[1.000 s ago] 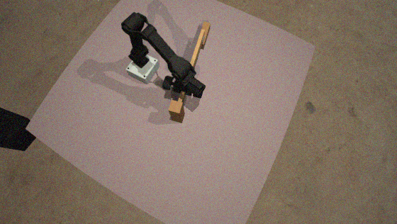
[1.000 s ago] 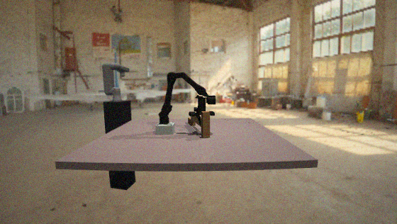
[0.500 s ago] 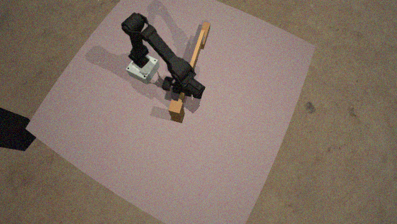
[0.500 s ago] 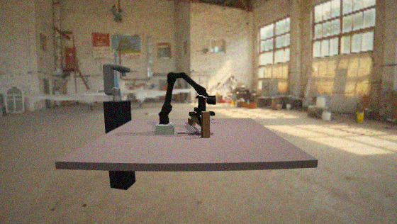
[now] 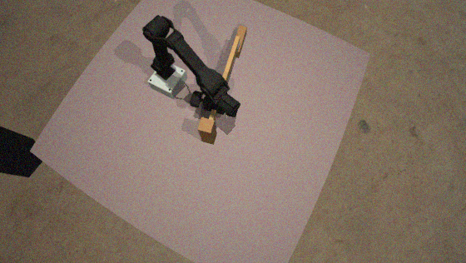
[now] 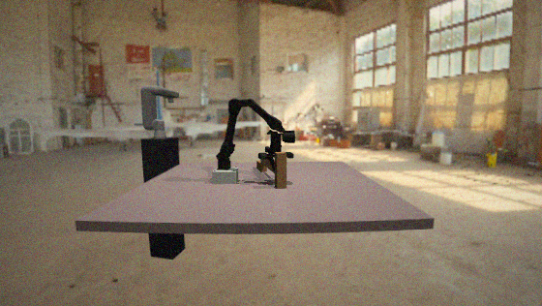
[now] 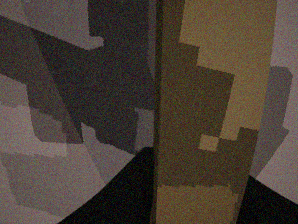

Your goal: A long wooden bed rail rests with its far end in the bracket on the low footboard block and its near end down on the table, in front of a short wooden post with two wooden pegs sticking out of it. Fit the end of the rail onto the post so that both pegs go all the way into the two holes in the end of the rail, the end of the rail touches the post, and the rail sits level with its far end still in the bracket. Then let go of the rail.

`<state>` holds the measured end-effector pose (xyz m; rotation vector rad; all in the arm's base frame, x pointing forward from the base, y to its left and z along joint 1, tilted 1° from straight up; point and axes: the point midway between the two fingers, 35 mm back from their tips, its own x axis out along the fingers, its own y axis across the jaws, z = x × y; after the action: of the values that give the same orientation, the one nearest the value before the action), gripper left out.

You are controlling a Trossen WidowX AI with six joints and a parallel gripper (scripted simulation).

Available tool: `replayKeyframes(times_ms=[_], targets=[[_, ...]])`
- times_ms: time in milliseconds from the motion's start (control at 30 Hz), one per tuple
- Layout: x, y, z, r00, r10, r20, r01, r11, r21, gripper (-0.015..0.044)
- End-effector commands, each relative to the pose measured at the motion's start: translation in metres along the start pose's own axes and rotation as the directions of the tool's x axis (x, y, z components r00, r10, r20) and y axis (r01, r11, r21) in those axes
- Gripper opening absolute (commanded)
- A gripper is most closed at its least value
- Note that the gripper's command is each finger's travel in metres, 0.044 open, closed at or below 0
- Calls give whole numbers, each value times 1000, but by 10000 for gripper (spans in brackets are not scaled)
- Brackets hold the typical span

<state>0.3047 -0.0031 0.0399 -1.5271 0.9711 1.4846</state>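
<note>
On the pinkish table (image 5: 125, 166), the black gripper (image 5: 214, 109) is clamped on the long light-wood rail (image 5: 227, 66), its near end right at the short wooden post (image 5: 206, 129), its far end at the low footboard block (image 5: 240, 39).

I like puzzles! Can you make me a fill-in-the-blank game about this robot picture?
1. The black robot tool is shut on the long wooden ____.
2. The short wooden post stands on the ____ table top.
3. The black robot arm rises from a small ____ base box.

Missing words: rail; pink; white
</note>
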Motion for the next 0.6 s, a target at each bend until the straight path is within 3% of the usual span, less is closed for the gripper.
replayKeyframes(times_ms=[0, 567], targets=[[-2, -2, -3, 1000, -5, -6, 5, 1000, -3, 0], [-2, -2, -8, 1000, -5, -6, 5, 1000, -3, 0]])
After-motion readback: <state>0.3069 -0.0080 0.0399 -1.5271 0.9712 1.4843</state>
